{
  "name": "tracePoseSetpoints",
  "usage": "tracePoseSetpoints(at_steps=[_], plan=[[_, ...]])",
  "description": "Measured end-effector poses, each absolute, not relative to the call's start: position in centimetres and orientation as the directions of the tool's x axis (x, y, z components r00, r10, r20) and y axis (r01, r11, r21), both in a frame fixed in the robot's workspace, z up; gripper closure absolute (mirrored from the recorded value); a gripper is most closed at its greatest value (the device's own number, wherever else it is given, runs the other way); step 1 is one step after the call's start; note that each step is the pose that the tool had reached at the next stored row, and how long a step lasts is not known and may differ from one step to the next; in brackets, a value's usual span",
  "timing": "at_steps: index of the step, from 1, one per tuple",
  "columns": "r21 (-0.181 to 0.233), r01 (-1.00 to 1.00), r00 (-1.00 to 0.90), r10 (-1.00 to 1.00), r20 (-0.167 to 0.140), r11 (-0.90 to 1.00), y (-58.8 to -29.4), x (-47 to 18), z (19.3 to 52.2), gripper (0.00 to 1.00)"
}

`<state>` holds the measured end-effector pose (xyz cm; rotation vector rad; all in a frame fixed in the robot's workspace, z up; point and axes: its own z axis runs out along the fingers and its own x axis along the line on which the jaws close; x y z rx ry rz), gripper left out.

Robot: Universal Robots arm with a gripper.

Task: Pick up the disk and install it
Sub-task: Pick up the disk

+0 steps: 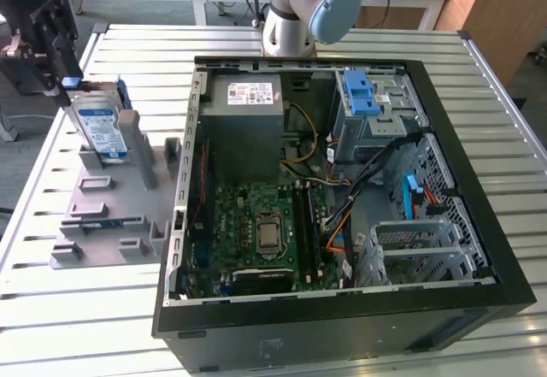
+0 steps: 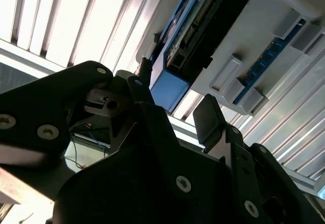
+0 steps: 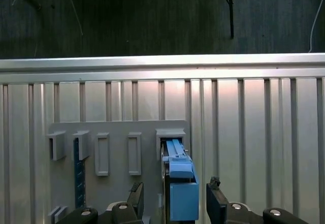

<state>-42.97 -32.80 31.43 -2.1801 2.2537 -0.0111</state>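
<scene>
While poised at ten o'clock in the exterior view, holds the black two-finger gripper spread apart, flanking the blue-railed end of the flat silver disk. Shows the disk upright in a grey plastic rack on the slatted metal counter, at nine o'clock from the open black computer case.

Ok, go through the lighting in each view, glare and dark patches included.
Exterior view: even room light, the computer case interior somewhat shaded. Second wrist view: the slatted table glares near white, the gripper a dark mass in front. First wrist view: background above the table nearly black, the disk and grey fixture evenly lit.
</scene>
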Motion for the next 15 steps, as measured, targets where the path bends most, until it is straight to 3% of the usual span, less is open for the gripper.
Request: tracePoseSetpoints(at_steps=[15], plan=[[-0.008, -0.999, -0.033, -0.999, 0.008, 0.033, -32.6, -43.0, 29.6, 0.40]])
